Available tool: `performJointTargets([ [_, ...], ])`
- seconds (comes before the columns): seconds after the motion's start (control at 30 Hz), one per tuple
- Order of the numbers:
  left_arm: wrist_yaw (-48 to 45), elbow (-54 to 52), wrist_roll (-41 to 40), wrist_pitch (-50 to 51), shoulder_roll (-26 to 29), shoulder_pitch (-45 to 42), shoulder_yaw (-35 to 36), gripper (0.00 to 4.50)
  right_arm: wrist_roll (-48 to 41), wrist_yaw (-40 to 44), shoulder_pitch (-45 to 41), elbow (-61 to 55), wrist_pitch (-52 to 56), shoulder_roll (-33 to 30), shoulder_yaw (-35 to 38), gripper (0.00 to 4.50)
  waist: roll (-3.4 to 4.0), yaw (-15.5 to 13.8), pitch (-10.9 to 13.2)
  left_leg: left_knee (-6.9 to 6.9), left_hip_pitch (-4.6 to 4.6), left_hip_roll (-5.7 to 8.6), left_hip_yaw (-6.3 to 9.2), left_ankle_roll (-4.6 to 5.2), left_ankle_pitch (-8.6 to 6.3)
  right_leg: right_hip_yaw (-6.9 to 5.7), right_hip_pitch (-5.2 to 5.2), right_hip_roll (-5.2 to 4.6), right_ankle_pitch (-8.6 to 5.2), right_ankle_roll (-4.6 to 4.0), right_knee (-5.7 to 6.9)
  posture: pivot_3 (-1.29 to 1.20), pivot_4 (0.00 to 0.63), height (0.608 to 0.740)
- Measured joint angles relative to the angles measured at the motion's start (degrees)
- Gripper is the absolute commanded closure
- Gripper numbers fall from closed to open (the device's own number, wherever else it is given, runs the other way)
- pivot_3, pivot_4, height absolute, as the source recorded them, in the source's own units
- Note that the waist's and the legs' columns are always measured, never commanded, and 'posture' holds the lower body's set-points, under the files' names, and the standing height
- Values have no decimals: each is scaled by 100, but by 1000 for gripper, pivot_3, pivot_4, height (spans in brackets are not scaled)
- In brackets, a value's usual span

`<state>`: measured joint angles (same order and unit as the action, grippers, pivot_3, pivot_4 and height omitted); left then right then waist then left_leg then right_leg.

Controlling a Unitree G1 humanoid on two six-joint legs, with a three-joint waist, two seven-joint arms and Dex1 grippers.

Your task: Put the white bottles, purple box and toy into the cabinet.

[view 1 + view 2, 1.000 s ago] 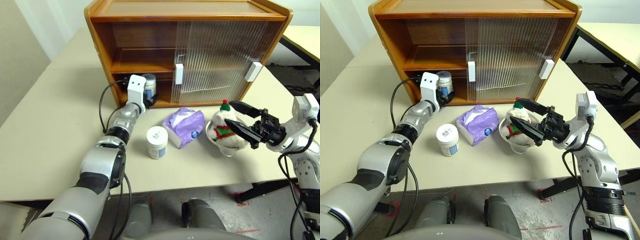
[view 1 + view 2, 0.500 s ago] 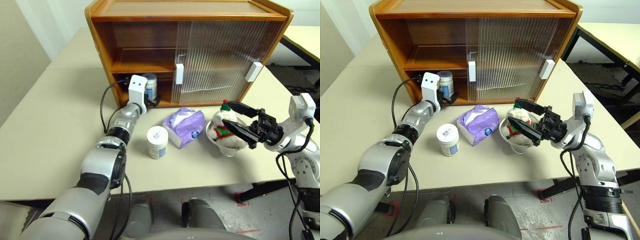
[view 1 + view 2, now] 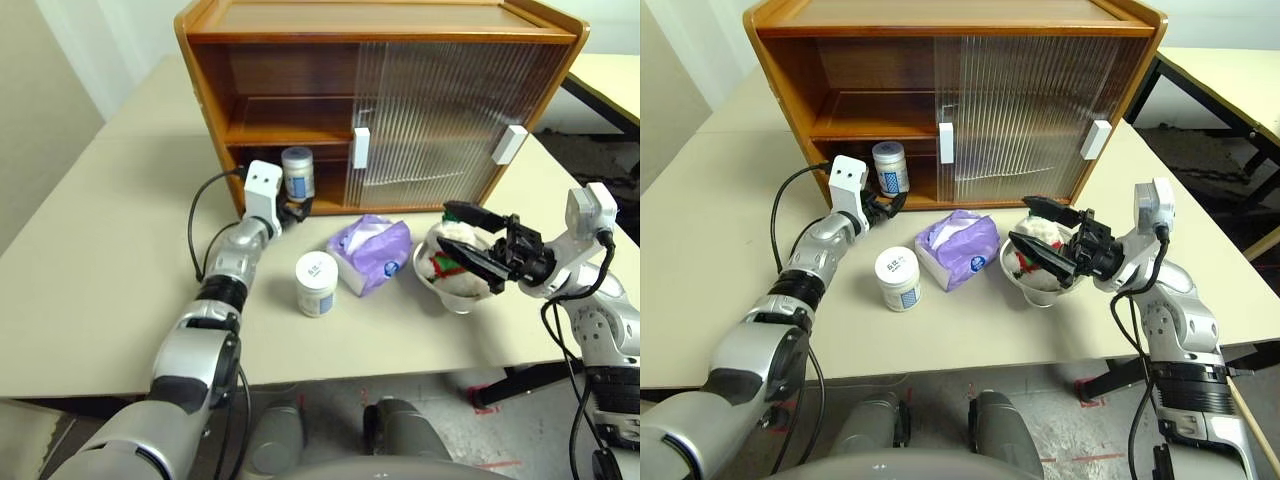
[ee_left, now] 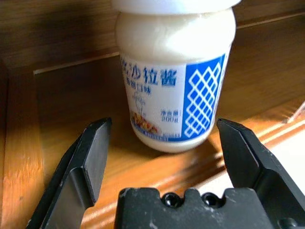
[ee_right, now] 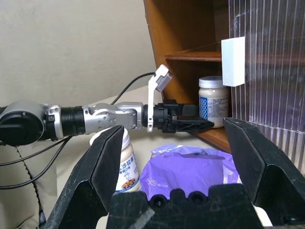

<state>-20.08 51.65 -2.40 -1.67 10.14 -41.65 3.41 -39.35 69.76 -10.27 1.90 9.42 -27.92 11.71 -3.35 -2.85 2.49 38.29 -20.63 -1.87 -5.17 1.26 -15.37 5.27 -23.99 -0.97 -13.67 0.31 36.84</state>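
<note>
Since a second ago, left gripper [image 4: 159, 157] backed off one white bottle [image 3: 297, 172], now standing free on cabinet [image 3: 200, 60] floor; jaws wide, empty. Second bottle [image 3: 316, 284], purple box [image 3: 372, 252], toy [image 3: 455, 262] on desk [image 3: 100, 250]. Right gripper [image 3: 470, 240] jaws spread wide, empty, at toy.

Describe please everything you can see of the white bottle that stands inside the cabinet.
The white bottle is a small squat jar, seemingly plastic, with a round white lid and a blue-and-white printed label. It stands upright on the bottom board of the cabinet, in the open left half, near the front edge and beside the sliding door's white handle. The left gripper is open just in front of it; both fingers stand clear of its sides. Nothing else touches it.
</note>
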Motion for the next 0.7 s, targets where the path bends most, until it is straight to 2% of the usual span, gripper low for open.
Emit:
performJointTargets([
  [0.3,-121,-1342,-113,692,-5,659,-9,17,18,35,-7,40,-56,71,-5,0,-3,5,-3,1,4,-2,-1,0,0,3,1,0,4,-4,3,139,0,740],
  [0.33,-132,-1452,-131,758,-2,718,-7,182,20,35,-7,40,-61,74,-7,0,-3,6,-3,1,4,-2,-1,0,0,3,1,0,4,-4,3,139,0,740],
  [0.4,-156,-1713,-199,851,17,867,4,594,26,36,0,40,-66,83,-8,0,-3,7,-3,0,6,-3,-1,0,0,4,1,0,5,-5,4,140,0,740],
  [0.43,-159,-1785,-215,890,27,903,10,942,36,36,4,40,-68,90,-9,0,-4,4,-3,1,6,-3,-1,0,0,4,1,0,5,-5,4,142,0,740],
  [0.7,60,-2110,-257,1005,121,934,157,4015,94,36,7,46,-121,162,-47,0,-8,-2,-6,3,8,-3,-1,0,0,5,3,0,7,-2,4,147,0,740],
])
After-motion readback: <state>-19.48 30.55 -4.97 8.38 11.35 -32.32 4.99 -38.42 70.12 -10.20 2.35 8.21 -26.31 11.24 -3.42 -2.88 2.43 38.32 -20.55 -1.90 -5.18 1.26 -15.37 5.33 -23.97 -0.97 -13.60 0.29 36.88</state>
